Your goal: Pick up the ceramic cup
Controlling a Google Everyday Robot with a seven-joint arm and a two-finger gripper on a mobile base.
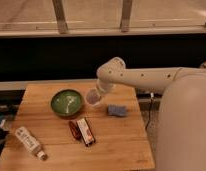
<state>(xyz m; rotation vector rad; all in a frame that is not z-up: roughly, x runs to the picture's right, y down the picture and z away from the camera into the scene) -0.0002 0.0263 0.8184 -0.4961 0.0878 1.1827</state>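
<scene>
The ceramic cup (92,98) is a small pale tapered cup without a handle. It is tilted just above the wooden table (121,145), right of the green bowl (66,102). My gripper (98,93) reaches in from the right at the end of the white arm (146,77). It is shut on the cup from its upper right side. The fingers are mostly hidden behind the wrist and the cup.
A small blue object (116,110) lies right of the cup. A dark red snack packet (82,131) lies in front of the bowl. A white bottle (30,143) lies at the front left corner. A dark wall and window ledge run behind the table.
</scene>
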